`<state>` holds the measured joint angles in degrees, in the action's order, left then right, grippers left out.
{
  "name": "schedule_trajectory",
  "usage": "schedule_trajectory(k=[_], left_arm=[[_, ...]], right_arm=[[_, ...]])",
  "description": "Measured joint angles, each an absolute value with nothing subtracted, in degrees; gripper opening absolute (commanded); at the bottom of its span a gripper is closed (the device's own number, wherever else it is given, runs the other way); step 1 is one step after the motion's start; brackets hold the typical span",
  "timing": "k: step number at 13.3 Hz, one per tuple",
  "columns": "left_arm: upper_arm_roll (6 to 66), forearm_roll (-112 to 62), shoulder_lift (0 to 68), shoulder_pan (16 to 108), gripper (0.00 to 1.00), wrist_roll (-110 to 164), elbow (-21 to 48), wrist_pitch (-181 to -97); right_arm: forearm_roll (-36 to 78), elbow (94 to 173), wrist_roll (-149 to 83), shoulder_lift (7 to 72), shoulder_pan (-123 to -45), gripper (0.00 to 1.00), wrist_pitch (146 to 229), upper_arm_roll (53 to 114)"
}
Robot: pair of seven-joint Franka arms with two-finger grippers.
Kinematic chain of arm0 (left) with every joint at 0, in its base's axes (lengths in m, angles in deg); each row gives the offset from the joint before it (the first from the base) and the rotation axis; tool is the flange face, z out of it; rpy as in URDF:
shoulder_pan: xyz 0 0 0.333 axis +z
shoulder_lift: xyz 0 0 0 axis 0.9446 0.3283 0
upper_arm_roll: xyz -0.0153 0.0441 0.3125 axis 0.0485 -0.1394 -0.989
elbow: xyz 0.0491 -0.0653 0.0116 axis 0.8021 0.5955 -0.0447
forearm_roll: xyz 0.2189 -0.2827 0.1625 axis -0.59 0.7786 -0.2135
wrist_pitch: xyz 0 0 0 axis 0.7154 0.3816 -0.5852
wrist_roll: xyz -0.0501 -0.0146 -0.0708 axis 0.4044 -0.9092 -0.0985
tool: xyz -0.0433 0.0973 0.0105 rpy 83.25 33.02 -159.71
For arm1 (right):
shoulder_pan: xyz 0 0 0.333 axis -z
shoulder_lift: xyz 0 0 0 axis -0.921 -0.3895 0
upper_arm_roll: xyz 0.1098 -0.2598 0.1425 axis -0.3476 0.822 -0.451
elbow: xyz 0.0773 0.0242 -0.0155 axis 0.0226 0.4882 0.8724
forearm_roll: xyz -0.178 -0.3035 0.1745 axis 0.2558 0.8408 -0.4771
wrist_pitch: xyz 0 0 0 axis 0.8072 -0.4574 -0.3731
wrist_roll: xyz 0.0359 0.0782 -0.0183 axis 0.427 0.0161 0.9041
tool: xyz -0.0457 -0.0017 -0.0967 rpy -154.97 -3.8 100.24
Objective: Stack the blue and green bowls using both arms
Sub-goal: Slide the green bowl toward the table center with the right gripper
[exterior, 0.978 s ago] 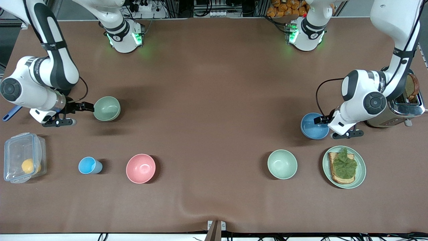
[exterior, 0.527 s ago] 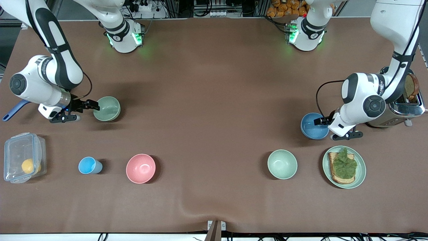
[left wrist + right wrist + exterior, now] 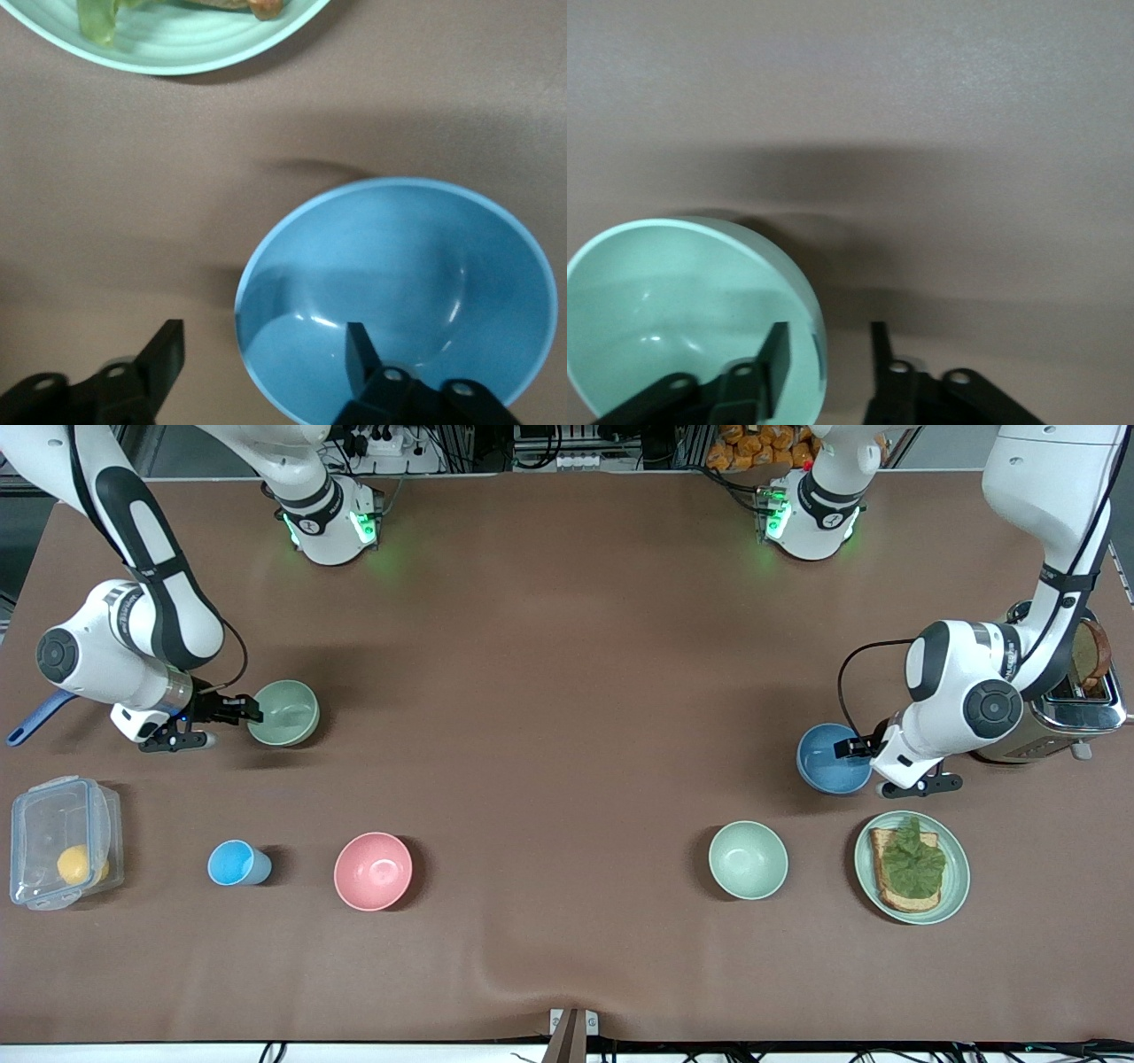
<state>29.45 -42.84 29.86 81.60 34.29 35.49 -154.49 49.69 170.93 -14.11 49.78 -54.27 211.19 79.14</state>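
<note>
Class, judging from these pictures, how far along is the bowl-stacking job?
Done: each arm has reached a bowl. In hand: the left pincer straddles the blue bowl's rim, one finger inside; the right pincer likewise straddles the green bowl's rim. Both bowls sit on the table. Left: gripping, lifting, bringing them together and stacking.

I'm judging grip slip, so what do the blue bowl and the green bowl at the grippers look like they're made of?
Blue bowl: likely glossy plastic or melamine; thin rim, small bright highlights. Green bowl: seemingly the same material, pale sage, faint sheen inside. Glazed ceramic can't be ruled out.
</note>
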Motion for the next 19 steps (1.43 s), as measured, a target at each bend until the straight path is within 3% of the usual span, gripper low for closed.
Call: schedule_trajectory(k=[1,4,5,9,14,19], left_arm=[[29.44,-42.84,29.94,81.65,0.69,34.29,35.49,-154.49],[29.42,-42.85,30.26,81.71,0.63,34.29,35.46,-154.49],[29.42,-42.85,30.48,81.74,0.56,34.29,35.41,-154.49],[29.42,-42.85,31.28,81.79,0.48,34.29,34.98,-154.52],[29.4,-42.85,31.43,82.24,0.01,34.29,34.7,-154.52],[29.71,-42.85,31.19,82.27,0.0,33.87,34.06,-154.27]], right_arm=[[49.12,170.93,-13.93,49.54,-54.19,0.26,211.31,79.13],[47.86,170.94,-13.79,49.0,-54.19,0.0,211.34,79.05],[47.42,170.94,-13.76,48.89,-54.19,0.0,211.3,79.03],[46.32,170.95,-13.72,48.8,-54.2,0.0,210.03,78.82],[41.17,169.47,-15.94,50.09,-55.54,0.0,202.78,78.05],[40.61,168.73,-31.61,54.88,-61.86,0.0,196.94,77.72]])
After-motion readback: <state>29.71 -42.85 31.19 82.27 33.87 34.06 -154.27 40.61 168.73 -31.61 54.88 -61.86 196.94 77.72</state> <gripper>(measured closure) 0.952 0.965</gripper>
